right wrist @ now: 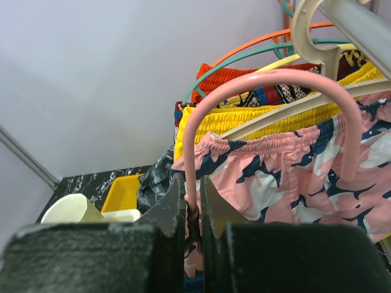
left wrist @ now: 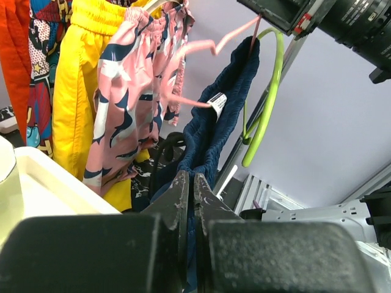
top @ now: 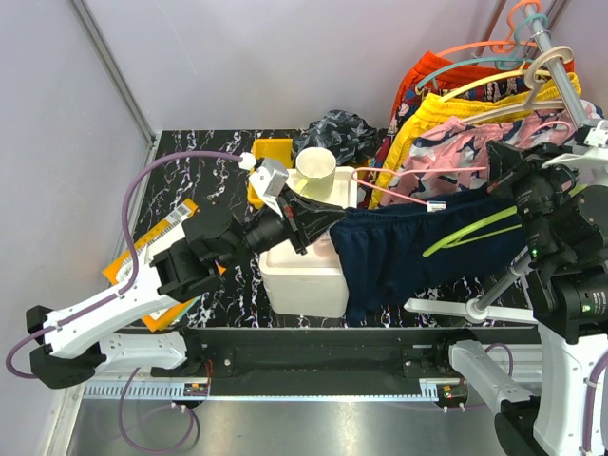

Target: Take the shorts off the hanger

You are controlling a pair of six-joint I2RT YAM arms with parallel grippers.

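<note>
The plain navy shorts [top: 408, 252] hang stretched between both arms, above the table's front. My left gripper [top: 315, 224] is shut on their left edge; in the left wrist view the jaws [left wrist: 190, 183] pinch the navy cloth [left wrist: 223, 110]. A pink hanger [top: 394, 193] is caught in the shorts; a lime-green hanger [top: 470, 231] hangs empty in front of them. My right gripper [top: 498, 163] is shut on the pink hanger's hook [right wrist: 269, 79]. A black plastic bag lies crumpled at the table's back.
A white foam box [top: 304, 277] with a paper cup [top: 315, 169] stands under my left gripper, with a yellow tray [top: 272, 152] behind it. Pink floral [top: 475, 142], yellow [top: 427, 114] and orange shorts hang from the rail [top: 560, 76] at the back right. An orange packet [top: 157, 237] lies at the left.
</note>
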